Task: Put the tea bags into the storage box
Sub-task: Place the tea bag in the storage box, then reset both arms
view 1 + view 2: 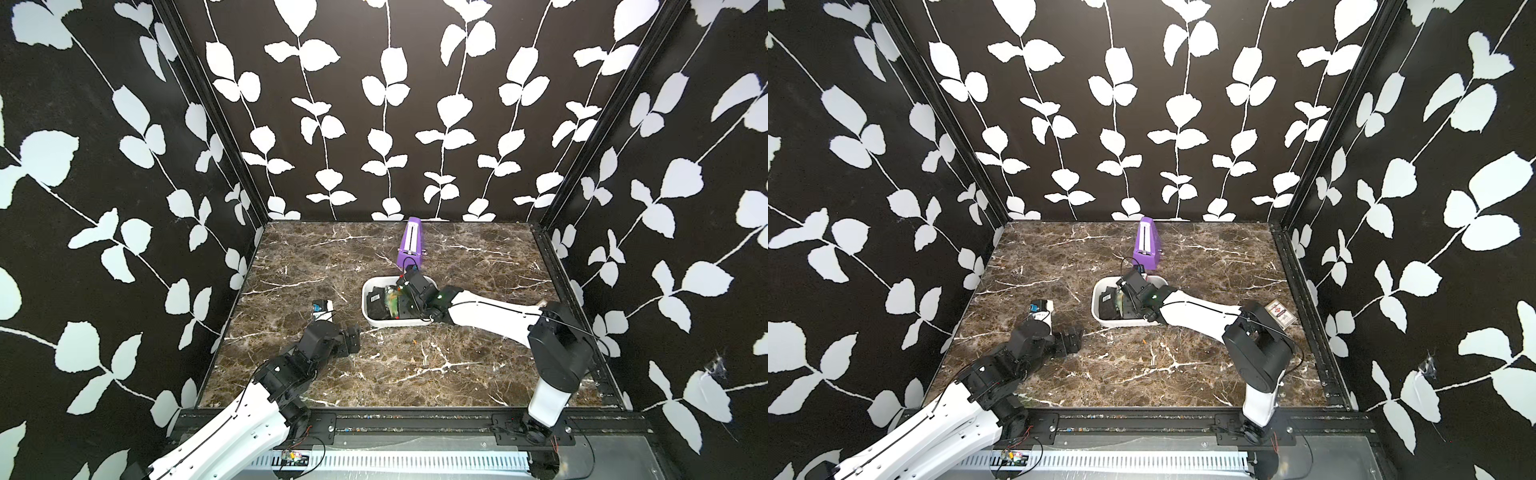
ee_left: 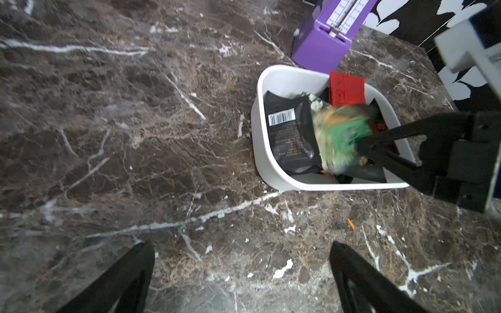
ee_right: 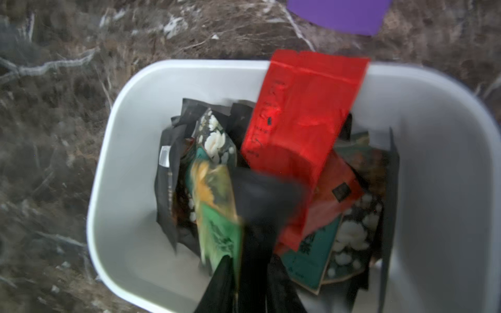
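At table (image 1: 332, 257) centre, one box (image 1: 365, 299), with all visible tea bags (image 2: 290, 141) inside. At least six counted in right wrist view: black, red, orange-red, green-yellow, teal, floral; true total lost in overlapping pile. Red sachet (image 3: 298, 122) leaning over rim. One wedge (image 1: 411, 245) at 12 o'clock of box, just beside. One card pack (image 1: 1281, 316) at 3 o'clock, well apart, partly behind right arm (image 1: 1200, 309). One orange scrap (image 2: 351, 223) at 6 o'clock. Right gripper (image 2: 364, 148) over box, tips against blurred green sachet (image 2: 341, 132); pinching or not, cannot tell. Left gripper (image 2: 241, 273) at 8 o'clock, fingers (image 2: 127, 271) spread wide, nothing between, cut off at frame edge.
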`<state>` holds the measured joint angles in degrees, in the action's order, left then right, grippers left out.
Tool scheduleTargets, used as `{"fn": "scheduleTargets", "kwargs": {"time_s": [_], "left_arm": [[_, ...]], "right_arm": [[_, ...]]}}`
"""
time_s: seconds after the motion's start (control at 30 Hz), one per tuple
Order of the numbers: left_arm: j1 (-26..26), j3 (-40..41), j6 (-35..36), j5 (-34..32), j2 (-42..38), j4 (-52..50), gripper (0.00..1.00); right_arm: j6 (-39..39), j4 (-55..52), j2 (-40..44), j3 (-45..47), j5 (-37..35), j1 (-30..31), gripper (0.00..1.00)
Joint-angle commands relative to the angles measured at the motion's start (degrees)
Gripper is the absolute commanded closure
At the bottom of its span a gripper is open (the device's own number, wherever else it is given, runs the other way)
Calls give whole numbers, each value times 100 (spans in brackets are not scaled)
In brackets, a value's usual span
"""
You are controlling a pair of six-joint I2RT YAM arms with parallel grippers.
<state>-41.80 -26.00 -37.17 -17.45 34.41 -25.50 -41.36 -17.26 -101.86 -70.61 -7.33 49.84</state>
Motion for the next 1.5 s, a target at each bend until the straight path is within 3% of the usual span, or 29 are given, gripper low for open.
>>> {"fn": "scheduleTargets", "kwargs": {"time_s": [0.0,0.1,0.2,0.33,0.4,0.47,0.53,0.63,0.7,0.77,0.93,1.03,1.17,1.23,1.3,1.47], "left_arm": [[32,-225,364,-413,-16,112,1],[32,-464,596,-859,76,-34,1],[32,-737,1182,-1418,182,-30,1],[36,-1042,2108,-2722,508,297,1],[55,-1074,2779,-3350,781,805,1],[99,-931,3478,-3793,1095,1610,1],[128,-705,4408,-3660,1399,2622,1],[832,-745,4428,-3150,1928,2904,1],[1362,-757,4076,-2860,2277,2946,1],[1700,-551,4224,-2444,2469,3342,1],[2492,-122,4289,-1830,2939,4056,2],[2950,-31,4061,-1356,3417,4478,1],[3113,49,4211,-1341,4231,5422,1],[3208,-219,4298,-1000,4407,5111,1],[3278,-86,4274,-887,4474,5673,1],[3514,238,4400,-145,4545,6670,1]], "right_arm": [[166,31,263,-189,-99,-103,53],[304,-432,678,-168,-384,-150,36],[484,-946,1569,39,-881,-151,31],[840,-1192,3122,750,-1590,-146,21],[944,-1195,3931,1285,-2300,-142,1],[1025,-1039,4657,1871,-3169,-142,1],[1680,-570,5455,2581,-4059,-142,1],[2948,738,6518,3751,-5180,-244,1],[3991,1757,7009,4465,-5229,-514,1],[4520,2323,7207,4925,-4926,-983,0],[4148,3288,6456,5525,-3443,-2689,1],[3741,4383,5152,5618,-2650,-3598,1],[3729,5640,3479,5452,-2068,-4087,1],[3735,6207,2802,5338,-1736,-4323,0],[3866,5912,2739,5133,-1349,-4462,0],[3787,6477,2185,5081,-559,-4913,0]]}}
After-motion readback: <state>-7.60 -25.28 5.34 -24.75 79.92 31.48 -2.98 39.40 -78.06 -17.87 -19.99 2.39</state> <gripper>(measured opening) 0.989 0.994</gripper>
